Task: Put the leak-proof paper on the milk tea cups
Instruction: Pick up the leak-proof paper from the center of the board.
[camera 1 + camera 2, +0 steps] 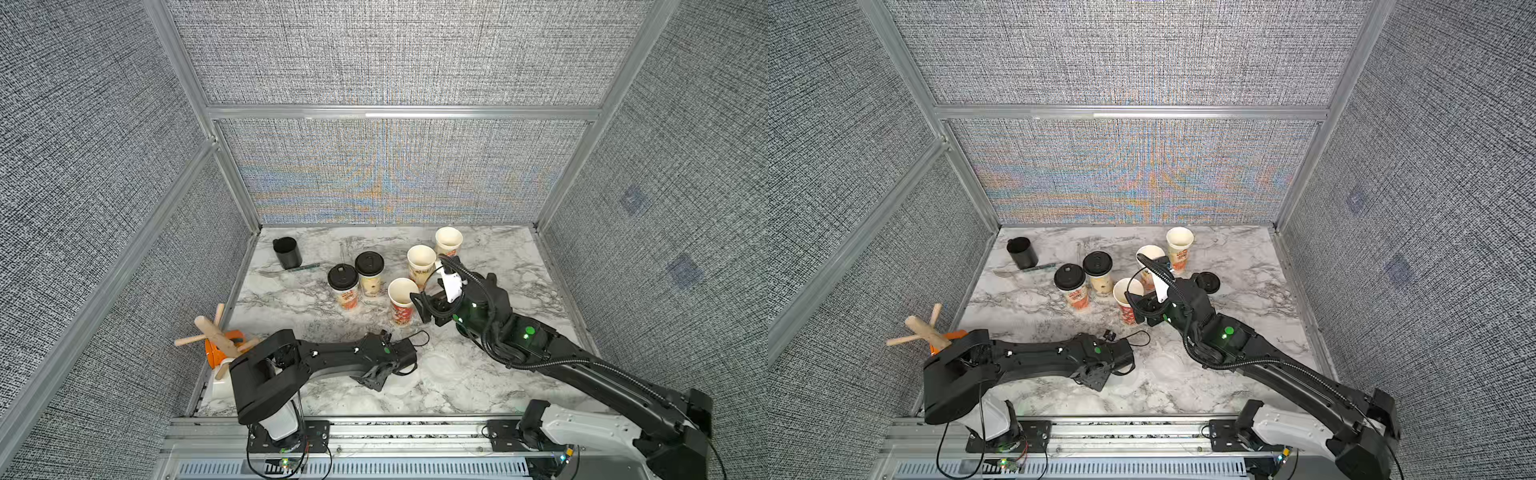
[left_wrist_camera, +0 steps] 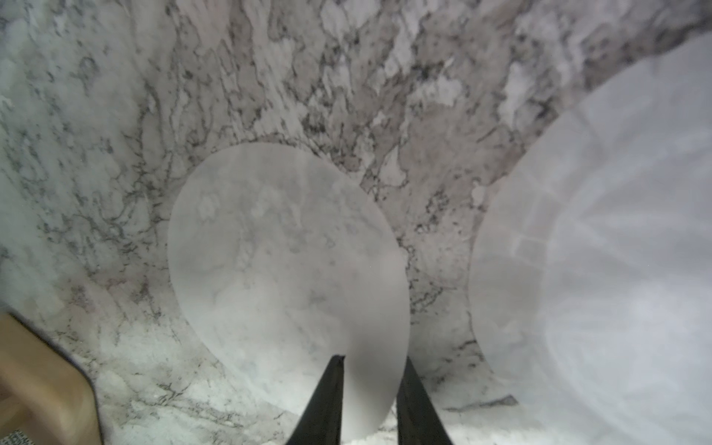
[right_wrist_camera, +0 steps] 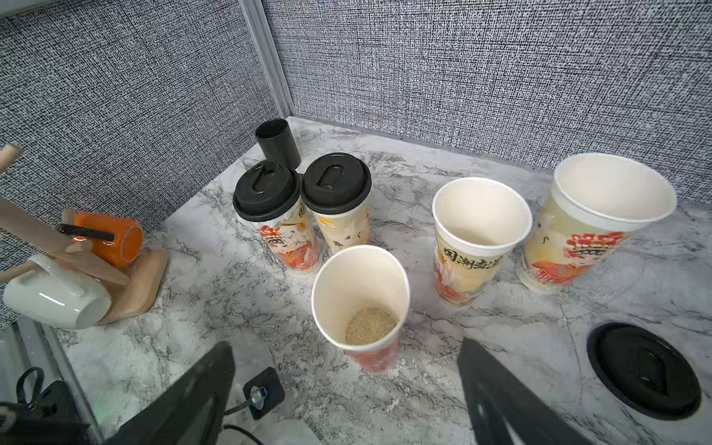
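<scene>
Left wrist view: we see the left gripper (image 2: 373,358) closing on the paper (image 2: 277,250) at 6 o'clock; the right gripper (image 3: 346,345) stands spread.

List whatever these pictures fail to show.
- Left gripper: the wrist view is blurred, so whether it pinches the sheet is unclear; the left arm covers the tips in both top views.
- Second sheet: blurred and cut off by the wrist view's edge.
- Lidded cups: lids hide the contents.
- Middle open cup: right arm hides its side in both top views.
</scene>
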`<control>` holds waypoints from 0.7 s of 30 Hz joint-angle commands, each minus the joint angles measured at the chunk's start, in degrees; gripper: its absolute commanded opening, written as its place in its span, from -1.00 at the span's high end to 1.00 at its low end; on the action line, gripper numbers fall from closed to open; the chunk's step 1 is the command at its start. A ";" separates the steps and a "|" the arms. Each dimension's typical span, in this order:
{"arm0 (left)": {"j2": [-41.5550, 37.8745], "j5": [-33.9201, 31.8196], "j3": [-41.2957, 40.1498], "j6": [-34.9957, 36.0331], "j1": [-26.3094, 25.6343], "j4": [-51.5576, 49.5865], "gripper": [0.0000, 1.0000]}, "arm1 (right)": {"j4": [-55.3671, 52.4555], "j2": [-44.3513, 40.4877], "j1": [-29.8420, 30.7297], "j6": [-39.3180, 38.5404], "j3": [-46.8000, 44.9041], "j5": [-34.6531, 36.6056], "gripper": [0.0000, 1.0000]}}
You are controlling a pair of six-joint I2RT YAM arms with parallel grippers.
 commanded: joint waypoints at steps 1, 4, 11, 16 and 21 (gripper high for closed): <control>0.40 -0.96 -0.17 -0.85 -0.14 -0.81 0.66 | 0.59 -0.16 -0.07 0.16 -0.06 0.40 -0.85; 0.32 -2.53 0.25 -1.88 -0.14 -2.50 0.96 | 0.57 -0.35 -0.07 0.27 -0.22 0.40 -0.84; -3.21 -4.83 4.97 -3.95 -0.48 -9.12 1.00 | 0.53 -1.40 -0.07 0.33 -0.33 1.40 -0.84; -9.39 -1.86 16.62 -2.08 -1.53 -15.73 1.00 | -1.25 -1.68 -1.37 0.98 0.76 4.52 -0.83; -15.10 1.83 29.90 1.47 -1.62 -20.26 1.00 | -4.41 -3.73 -6.62 4.39 1.88 6.23 -0.81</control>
